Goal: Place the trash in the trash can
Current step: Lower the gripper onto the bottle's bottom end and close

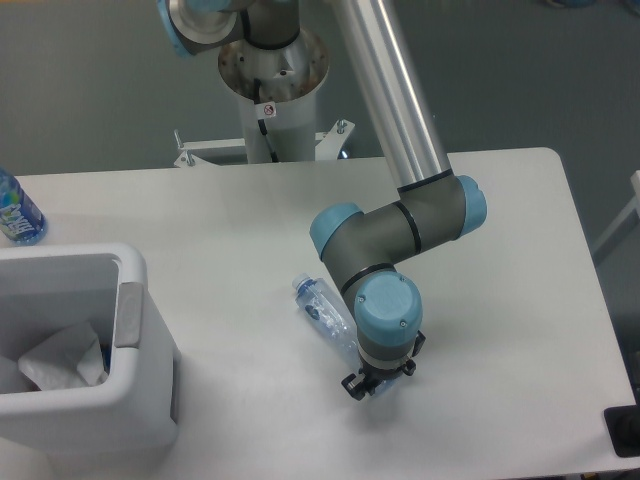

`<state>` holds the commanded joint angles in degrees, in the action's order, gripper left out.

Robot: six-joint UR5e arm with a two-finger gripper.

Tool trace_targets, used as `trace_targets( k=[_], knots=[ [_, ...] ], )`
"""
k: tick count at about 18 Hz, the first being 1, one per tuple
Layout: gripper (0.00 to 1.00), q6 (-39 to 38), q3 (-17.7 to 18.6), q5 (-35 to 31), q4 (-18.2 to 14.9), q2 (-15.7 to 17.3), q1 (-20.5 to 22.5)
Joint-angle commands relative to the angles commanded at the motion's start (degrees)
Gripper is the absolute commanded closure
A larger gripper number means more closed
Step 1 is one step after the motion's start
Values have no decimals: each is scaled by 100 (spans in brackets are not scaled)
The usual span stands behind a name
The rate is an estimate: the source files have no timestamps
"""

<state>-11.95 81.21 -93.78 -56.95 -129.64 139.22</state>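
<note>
Clear bottle [323, 311] tilted, cap end up and to the left, bottom end hidden under the arm's wrist; gripper [372, 386] closed on that bottom end, just over the table [520, 300]; white wrapper [62, 357] down inside the bin [130, 420] at the left, well apart from the bottle; 1 blue-label bottle [16, 211] at the far left edge.

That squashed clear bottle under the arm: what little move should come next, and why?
Probably lift it and carry it left. The gripper seems shut on the clear bottle near its base, the capped end tilted upward. The trash can stands at the table's left edge, a white wrapper already inside, so raising the bottle above the rim comes first.
</note>
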Motion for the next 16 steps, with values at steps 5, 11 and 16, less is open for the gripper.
trace_targets(
  k=[5, 11, 16],
  knots=[
    [44, 17, -9, -62, 0, 17, 9],
    [48, 105, -26, -62, -9, 61, 9],
    [48, 368, -158, -35, 44, 289, 9]
  ],
)
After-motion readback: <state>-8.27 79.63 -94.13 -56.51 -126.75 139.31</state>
